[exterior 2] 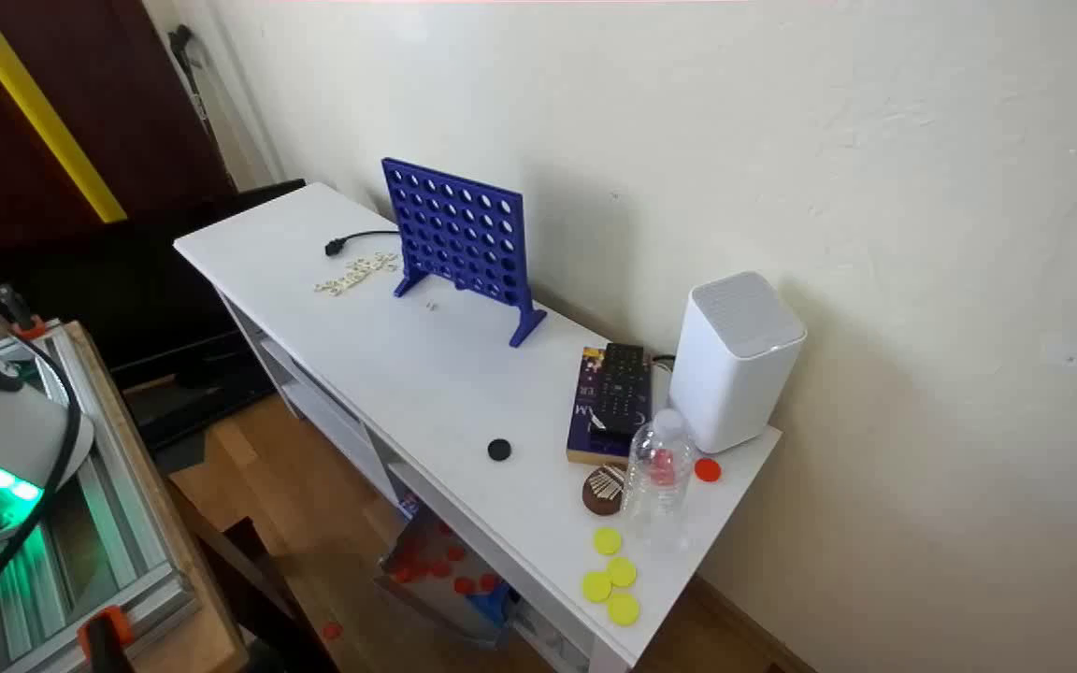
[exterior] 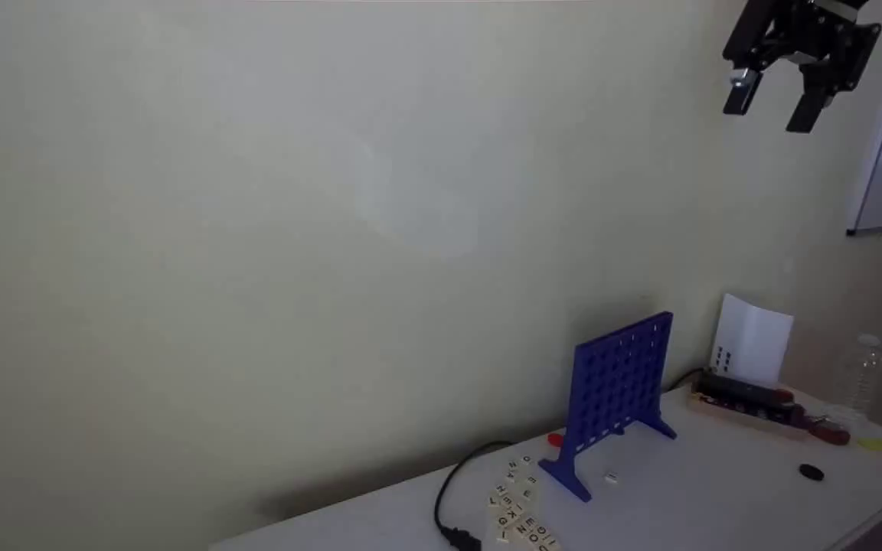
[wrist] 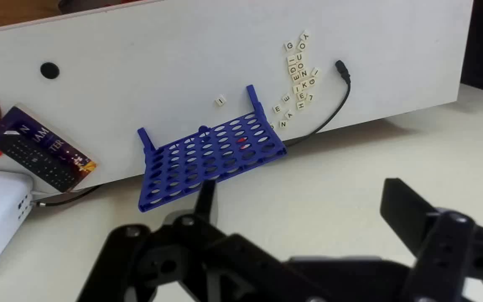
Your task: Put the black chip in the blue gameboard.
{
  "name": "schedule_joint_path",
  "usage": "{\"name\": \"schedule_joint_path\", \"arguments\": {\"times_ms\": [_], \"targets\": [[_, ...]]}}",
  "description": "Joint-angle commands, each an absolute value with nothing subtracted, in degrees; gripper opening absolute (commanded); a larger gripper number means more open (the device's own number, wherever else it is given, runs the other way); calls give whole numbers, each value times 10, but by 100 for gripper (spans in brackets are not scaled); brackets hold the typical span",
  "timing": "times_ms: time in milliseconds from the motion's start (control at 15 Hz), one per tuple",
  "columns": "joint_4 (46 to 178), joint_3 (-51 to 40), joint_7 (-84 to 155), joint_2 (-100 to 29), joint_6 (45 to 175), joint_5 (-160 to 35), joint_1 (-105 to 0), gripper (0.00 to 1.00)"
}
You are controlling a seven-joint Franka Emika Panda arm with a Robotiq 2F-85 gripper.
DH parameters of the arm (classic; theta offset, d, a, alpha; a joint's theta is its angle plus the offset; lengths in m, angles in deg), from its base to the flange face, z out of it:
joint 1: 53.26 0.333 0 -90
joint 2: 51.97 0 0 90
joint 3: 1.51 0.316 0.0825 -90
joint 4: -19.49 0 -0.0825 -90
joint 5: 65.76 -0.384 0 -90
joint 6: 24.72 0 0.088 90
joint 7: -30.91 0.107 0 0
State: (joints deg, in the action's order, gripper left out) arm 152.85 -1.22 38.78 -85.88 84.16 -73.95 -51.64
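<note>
The black chip (exterior: 811,472) lies flat on the white table (exterior: 717,497), near its front edge. It also shows in an exterior view (exterior 2: 499,450) and at the upper left of the wrist view (wrist: 50,70). The blue gameboard (exterior 2: 457,227) stands upright on its feet near the wall, in both exterior views (exterior: 619,379) and the wrist view (wrist: 206,156). My gripper (exterior: 769,116) is high above the table, well apart from chip and gameboard. Its fingers are wide apart with nothing between them, as the wrist view (wrist: 301,183) shows. The gripper is outside the frame in an exterior view.
A white box (exterior 2: 739,374), a book (exterior 2: 583,421) with a black remote (exterior 2: 623,383), a clear bottle (exterior 2: 658,486) and a round brown object (exterior 2: 601,500) stand at one end. Yellow chips (exterior 2: 623,609) lie near them. Letter tiles (wrist: 300,77) and a cable plug (wrist: 343,71) lie beyond the gameboard.
</note>
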Motion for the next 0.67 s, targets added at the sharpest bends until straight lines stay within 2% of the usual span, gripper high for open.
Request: {"name": "schedule_joint_path", "arguments": {"times_ms": [0,600], "targets": [[1527,-7,385,-858,840,-743,-523,100],[1525,-18,389,-844,834,-740,-534,100]]}}
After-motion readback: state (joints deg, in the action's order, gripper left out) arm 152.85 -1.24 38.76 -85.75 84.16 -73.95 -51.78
